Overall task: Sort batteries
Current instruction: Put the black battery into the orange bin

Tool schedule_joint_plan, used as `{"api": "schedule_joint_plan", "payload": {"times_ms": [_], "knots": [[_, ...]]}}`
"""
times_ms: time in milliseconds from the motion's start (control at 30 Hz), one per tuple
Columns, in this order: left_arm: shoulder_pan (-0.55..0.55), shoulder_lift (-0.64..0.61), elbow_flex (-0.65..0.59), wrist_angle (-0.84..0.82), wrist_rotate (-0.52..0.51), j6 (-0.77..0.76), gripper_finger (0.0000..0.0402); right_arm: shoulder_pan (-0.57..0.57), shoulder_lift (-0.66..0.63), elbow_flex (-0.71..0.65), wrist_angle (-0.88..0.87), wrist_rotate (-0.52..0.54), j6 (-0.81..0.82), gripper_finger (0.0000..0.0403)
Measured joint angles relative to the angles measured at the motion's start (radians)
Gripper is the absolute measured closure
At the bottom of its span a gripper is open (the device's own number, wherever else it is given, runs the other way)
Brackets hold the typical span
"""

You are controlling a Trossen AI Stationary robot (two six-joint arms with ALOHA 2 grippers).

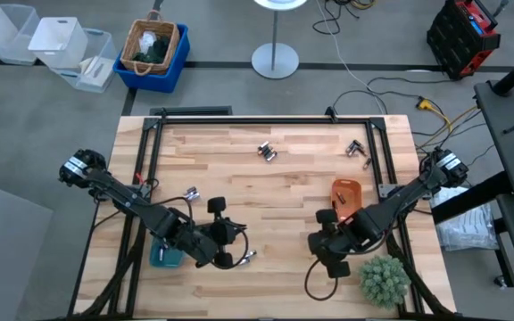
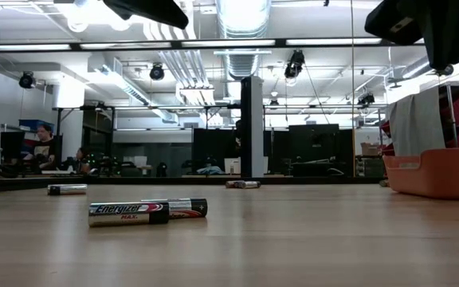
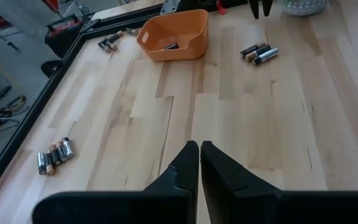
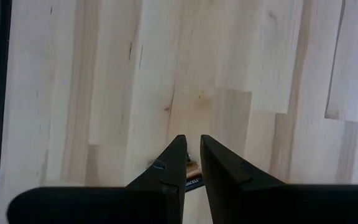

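Note:
Batteries lie in small clusters on the wooden table: one cluster and another near the far edge, one left of centre, one near the front. My left gripper is shut and empty, hovering over bare wood right of the teal tray. My right gripper points steeply down in front of the orange tray, its fingers a narrow gap apart. Through that gap a battery shows lying crosswise on the table beneath the fingers.
A green plant stands at the front right corner beside my right arm. The orange tray holds a battery. A black frame runs around the table's far part. Bare wood lies between the two grippers.

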Motion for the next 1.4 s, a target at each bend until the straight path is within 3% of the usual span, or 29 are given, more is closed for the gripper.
{"api": "schedule_joint_plan", "payload": {"times_ms": [133, 300, 433, 567, 733, 833, 1133, 1400], "knots": [[0.0, -0.001, 0.0, -0.026, 0.0, -0.013, 0.0402, 0.0, 0.0, 0.0, 0.001, 0.013, 0.001, 0.0365], [-0.007, -0.009, 0.059, -0.397, 0.001, -0.277, 0.0402, -0.023, 0.0, 0.0, 0.06, 0.214, 0.037, 0.0365], [-0.007, -0.011, 0.102, -0.646, 0.001, -0.493, 0.0402, -0.065, 0.0, 0.0, 0.191, 0.245, -0.075, 0.0365], [-0.007, -0.011, 0.117, -0.682, -0.005, -0.513, 0.0402, -0.112, 0.0, 0.001, 0.283, 0.244, -0.205, 0.0365], [-0.007, -0.011, 0.116, -0.686, -0.006, -0.506, 0.0402, -0.139, 0.0, 0.001, 0.248, 0.244, -0.167, 0.0365], [-0.007, -0.011, 0.11, -0.695, -0.006, -0.506, 0.0402, -0.137, 0.0, 0.001, 0.154, 0.196, -0.062, 0.0365], [-0.006, -0.01, 0.103, -0.677, -0.03, -0.507, 0.0402, -0.118, 0.001, -0.013, -0.186, -0.131, 0.4, 0.0364], [-0.005, -0.011, 0.103, -0.667, -0.047, -0.479, 0.0402, -0.031, 0.001, -0.073, -0.249, -0.187, 0.593, 0.0364]]}}
